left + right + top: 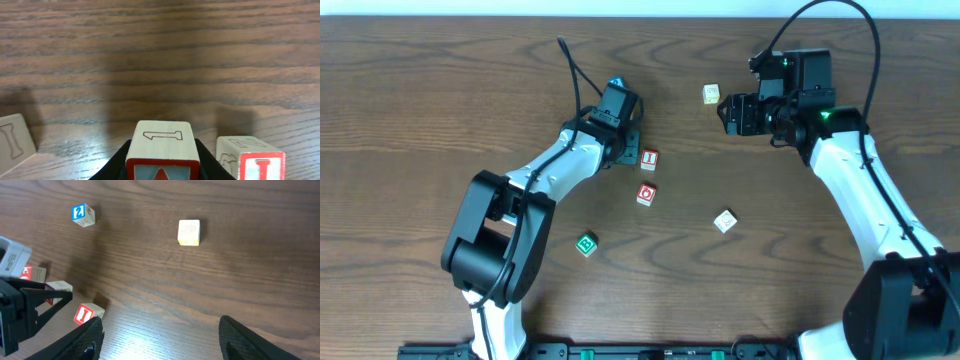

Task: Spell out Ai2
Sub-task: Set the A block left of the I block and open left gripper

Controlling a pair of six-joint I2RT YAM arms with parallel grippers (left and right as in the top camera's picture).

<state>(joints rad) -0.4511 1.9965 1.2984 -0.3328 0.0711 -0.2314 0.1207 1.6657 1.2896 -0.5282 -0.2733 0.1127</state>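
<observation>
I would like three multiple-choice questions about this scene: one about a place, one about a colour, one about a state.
1. Where is the A cube?
A) between the fingers of the left gripper
B) stacked on another cube
C) lying free, untouched

2. What colour is the numbered face of the 2 cube?
A) red
B) blue
C) green

3. How is the right gripper?
A) shut, empty
B) shut on a cube
C) open, empty

Answers:
1 A: the left wrist view shows black fingers at both its sides.
2 B: the right wrist view shows a blue face.
3 C: its fingers stand wide apart with nothing between them.
</observation>
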